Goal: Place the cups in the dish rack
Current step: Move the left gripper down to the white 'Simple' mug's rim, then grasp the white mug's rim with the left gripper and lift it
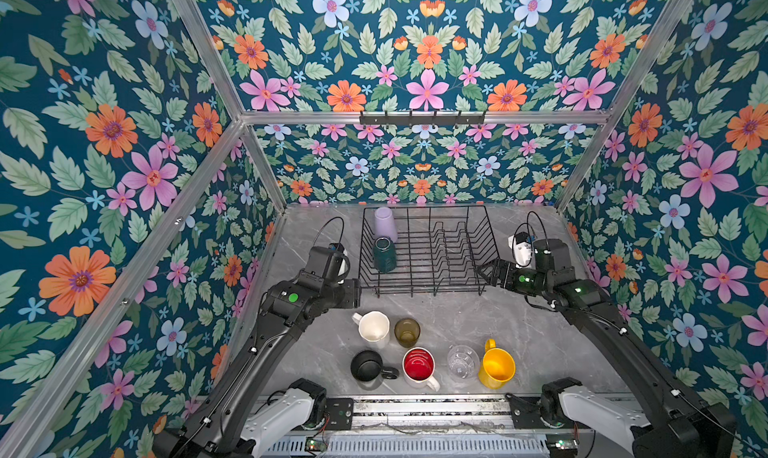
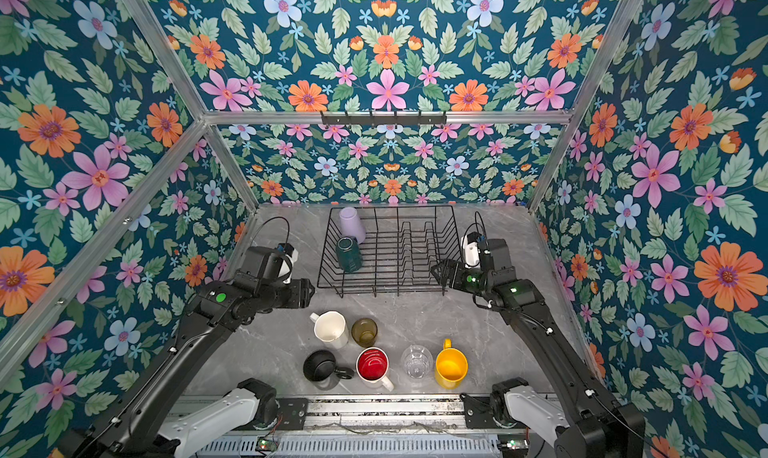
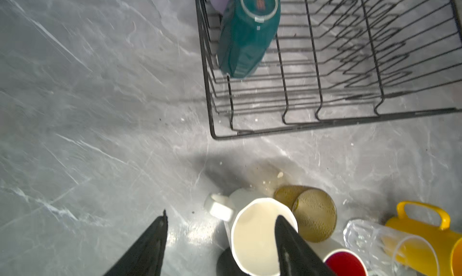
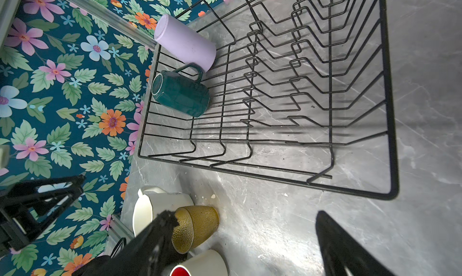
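The black wire dish rack [image 1: 424, 207] stands at the back of the table. Inside its left end, a lilac tumbler [image 1: 384, 223] and a teal mug [image 1: 384, 254] rest upside down. In front of the rack stand a cream-white mug [image 1: 374, 327] and an amber glass [image 1: 407, 331]. Nearer still are a black mug [image 1: 366, 365], a red-inside white mug [image 1: 419, 364], a clear glass [image 1: 462, 361] and a yellow mug [image 1: 496, 366]. My left gripper [image 1: 353, 294] hangs open above the table, left of and behind the cream-white mug [image 3: 255, 234]. My right gripper [image 1: 484, 271] is open at the rack's front right corner.
Floral walls with aluminium frame bars close in the grey marble table [image 1: 519, 331] on three sides. A black hook rail [image 1: 422, 118] hangs on the back wall. The arms' bases and a metal rail [image 1: 428, 410] run along the front edge.
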You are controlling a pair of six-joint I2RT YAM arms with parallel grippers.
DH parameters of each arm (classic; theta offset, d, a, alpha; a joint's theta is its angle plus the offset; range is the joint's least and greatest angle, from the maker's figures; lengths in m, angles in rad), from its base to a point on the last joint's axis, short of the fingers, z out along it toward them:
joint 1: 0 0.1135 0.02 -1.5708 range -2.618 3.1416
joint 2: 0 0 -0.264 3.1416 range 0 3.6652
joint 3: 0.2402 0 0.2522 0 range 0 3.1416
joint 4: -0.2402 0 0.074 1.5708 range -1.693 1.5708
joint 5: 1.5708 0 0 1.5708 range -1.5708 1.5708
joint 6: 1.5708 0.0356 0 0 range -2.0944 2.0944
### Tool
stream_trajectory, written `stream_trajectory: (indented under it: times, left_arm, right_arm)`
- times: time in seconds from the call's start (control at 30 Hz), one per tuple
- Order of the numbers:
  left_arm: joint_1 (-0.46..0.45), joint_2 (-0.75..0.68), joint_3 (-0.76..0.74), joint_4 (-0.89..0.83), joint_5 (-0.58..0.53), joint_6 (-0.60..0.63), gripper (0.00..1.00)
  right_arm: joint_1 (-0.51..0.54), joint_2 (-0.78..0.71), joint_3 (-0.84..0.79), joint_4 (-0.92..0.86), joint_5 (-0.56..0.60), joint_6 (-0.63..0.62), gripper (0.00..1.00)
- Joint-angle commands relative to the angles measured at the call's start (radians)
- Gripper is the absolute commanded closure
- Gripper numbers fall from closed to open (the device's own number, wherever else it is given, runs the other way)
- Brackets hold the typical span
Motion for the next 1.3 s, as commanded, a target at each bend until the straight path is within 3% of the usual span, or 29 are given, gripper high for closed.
stream_trajectory:
  times: [0.0, 0.33, 0.67, 1.1, 1.27]
  left_arm:
    - [-0.007, -0.022, -0.036, -0.067, 0.068, -0.025, 0.35]
    - [-0.063, -0.003, -0.105, -0.117, 0.096, -0.074, 0.52]
    - [-0.107, -0.001, -0.166, -0.125, 0.108, -0.142, 0.57]
    - [-0.153, 0.064, -0.238, 0.035, 0.140, -0.234, 0.64]
    - [-0.165, 0.104, -0.251, 0.041, 0.102, -0.260, 0.66]
  right_arm:
    - [0.000, 0.000, 0.003, 0.011, -0.002, -0.015, 0.11]
    - [0.000, -0.007, -0.008, 0.008, -0.002, -0.010, 0.12]
    - [0.000, -0.006, -0.020, 0.015, 0.001, -0.021, 0.12]
    - [0.000, 0.012, -0.017, 0.008, 0.022, -0.051, 0.12]
    - [0.001, 0.015, -0.023, 0.015, 0.024, -0.055, 0.12]
